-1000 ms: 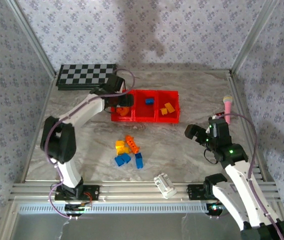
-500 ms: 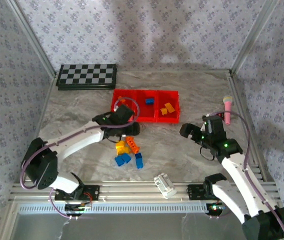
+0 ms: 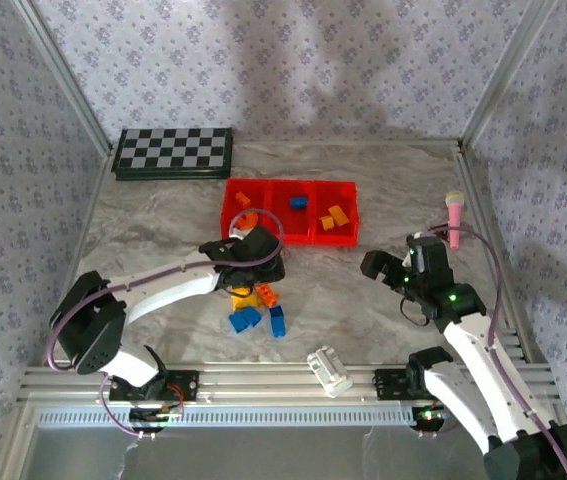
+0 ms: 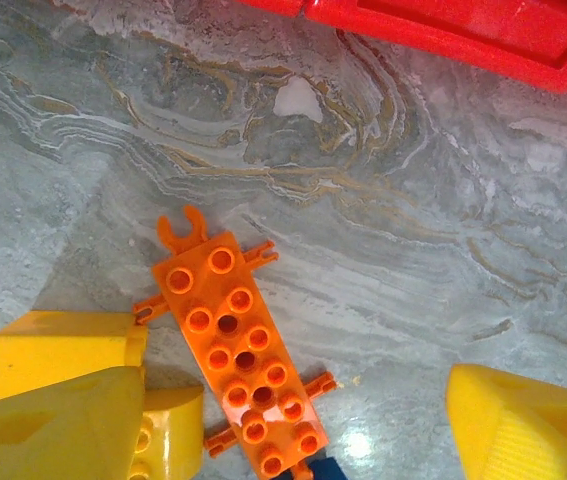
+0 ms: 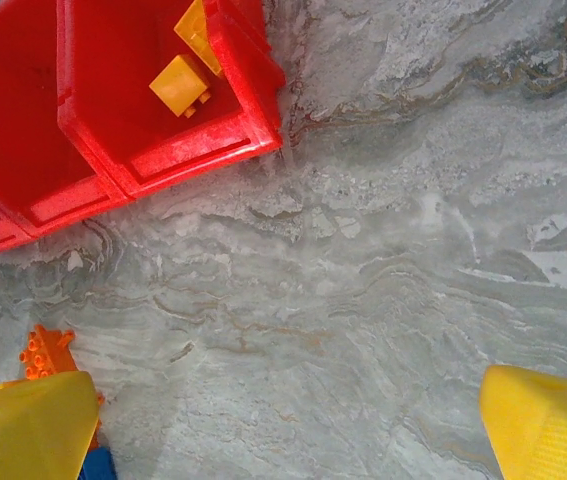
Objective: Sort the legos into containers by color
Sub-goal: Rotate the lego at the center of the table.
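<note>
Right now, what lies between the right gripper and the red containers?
Bare marble table: in the right wrist view nothing sits between the right gripper and the containers; the orange lego lies off to one side.

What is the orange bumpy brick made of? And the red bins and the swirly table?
The orange brick looks like hard moulded plastic: crisp studs, slight gloss. The red bins seem plastic too: smooth, shiny, thin-walled. The table looks like grey veined marble, though it may be a printed laminate.
</note>
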`<state>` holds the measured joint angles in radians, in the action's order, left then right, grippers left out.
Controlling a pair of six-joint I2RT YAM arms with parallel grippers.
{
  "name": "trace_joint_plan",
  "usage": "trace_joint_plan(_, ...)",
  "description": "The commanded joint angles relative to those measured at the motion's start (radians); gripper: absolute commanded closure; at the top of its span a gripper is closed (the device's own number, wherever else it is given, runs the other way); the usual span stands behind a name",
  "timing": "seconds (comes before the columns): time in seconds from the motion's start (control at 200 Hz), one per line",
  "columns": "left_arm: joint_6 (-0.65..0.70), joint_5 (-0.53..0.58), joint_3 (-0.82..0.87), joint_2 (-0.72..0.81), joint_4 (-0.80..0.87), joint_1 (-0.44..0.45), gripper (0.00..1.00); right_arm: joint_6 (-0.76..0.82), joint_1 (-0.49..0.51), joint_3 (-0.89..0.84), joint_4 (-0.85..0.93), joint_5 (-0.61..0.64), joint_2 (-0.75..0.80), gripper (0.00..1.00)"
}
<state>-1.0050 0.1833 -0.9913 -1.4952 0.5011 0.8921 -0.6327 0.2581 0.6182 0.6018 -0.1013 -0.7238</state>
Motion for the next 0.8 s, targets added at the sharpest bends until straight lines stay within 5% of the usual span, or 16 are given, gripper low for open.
trace_joint_plan(0.0,-0.042,-0.024,0.002,-0.024,-0.019,0.003,0.23,-0.006,0.002,-0.015,0.027,0.002,0.014,0.0)
trace_joint_plan(0.8,-0.032,-0.046,-0.058,-0.223,-0.016,0.015,0.32,-0.004,-0.006,-0.041,0.016,0.002,0.024,0.0)
